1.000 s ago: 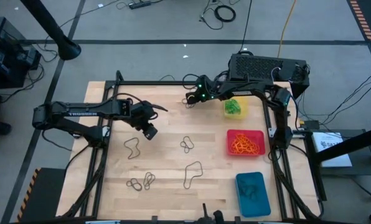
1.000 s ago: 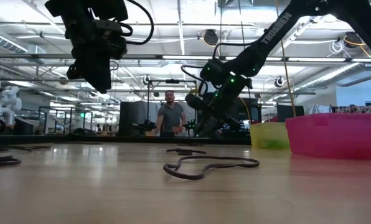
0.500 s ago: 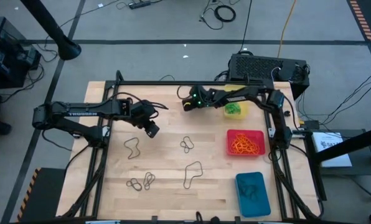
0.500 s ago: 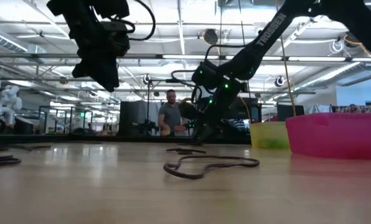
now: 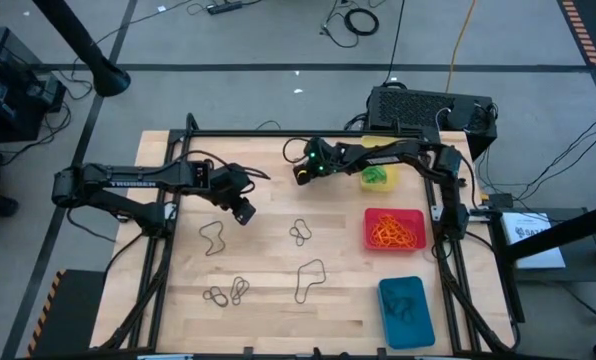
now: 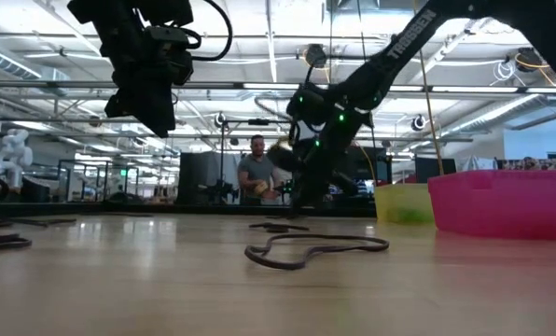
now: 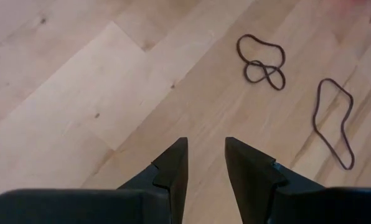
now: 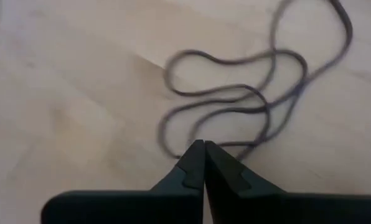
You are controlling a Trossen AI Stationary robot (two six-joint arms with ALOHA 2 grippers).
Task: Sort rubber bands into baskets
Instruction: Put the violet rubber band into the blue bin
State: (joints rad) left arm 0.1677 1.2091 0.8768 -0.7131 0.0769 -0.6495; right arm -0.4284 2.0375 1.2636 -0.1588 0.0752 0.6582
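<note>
Just past your right gripper (image 8: 203,144), its fingers pressed together with a dark band (image 8: 248,93) at their tips, your left gripper (image 7: 205,146) a little apart and empty, two dark bands (image 7: 262,61) ahead.

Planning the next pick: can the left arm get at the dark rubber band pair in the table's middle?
Probably yes: the left tool hovers open beside the dark looped rubber bands, with only bare wooden table between them.
</note>
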